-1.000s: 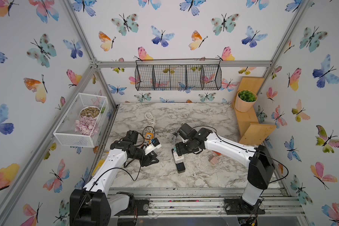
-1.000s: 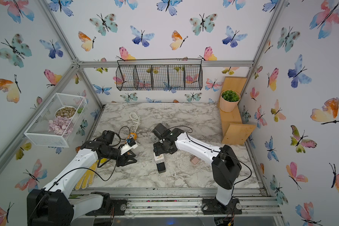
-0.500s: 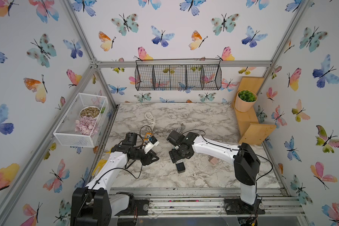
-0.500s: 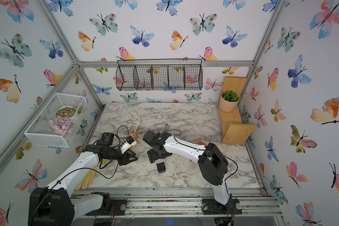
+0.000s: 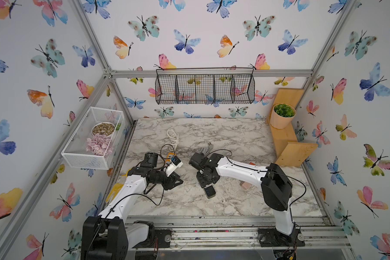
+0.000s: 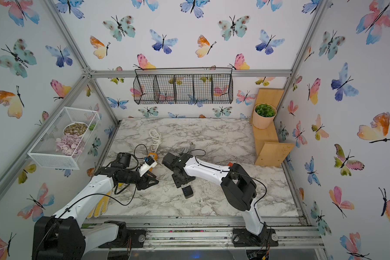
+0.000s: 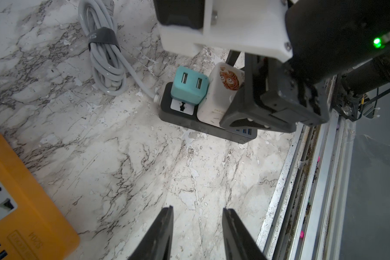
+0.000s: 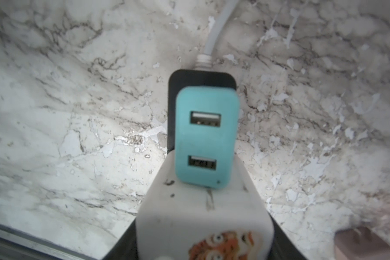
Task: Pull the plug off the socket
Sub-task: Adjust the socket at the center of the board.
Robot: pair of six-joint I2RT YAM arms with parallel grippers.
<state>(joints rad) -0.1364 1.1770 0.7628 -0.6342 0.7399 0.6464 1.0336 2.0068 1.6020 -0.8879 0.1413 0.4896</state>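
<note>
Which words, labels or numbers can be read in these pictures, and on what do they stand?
None reads fully.
Strap on the grey cable: pale letters, cut off, unreadable.
Orange power strip: embossed label, too blurred.
White charger: tiger picture, faint print too small.

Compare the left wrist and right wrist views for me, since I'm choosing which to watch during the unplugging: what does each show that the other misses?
Only the left wrist view: the orange power strip, the coiled bundle of grey cable, the open left gripper, and the right gripper seen from outside.
Only the right wrist view: a pinkish loose plug lying on the marble table.
Both: the teal charger and the white charger plugged side by side into the black power strip, with the right gripper's fingers against the white charger's sides.
</note>
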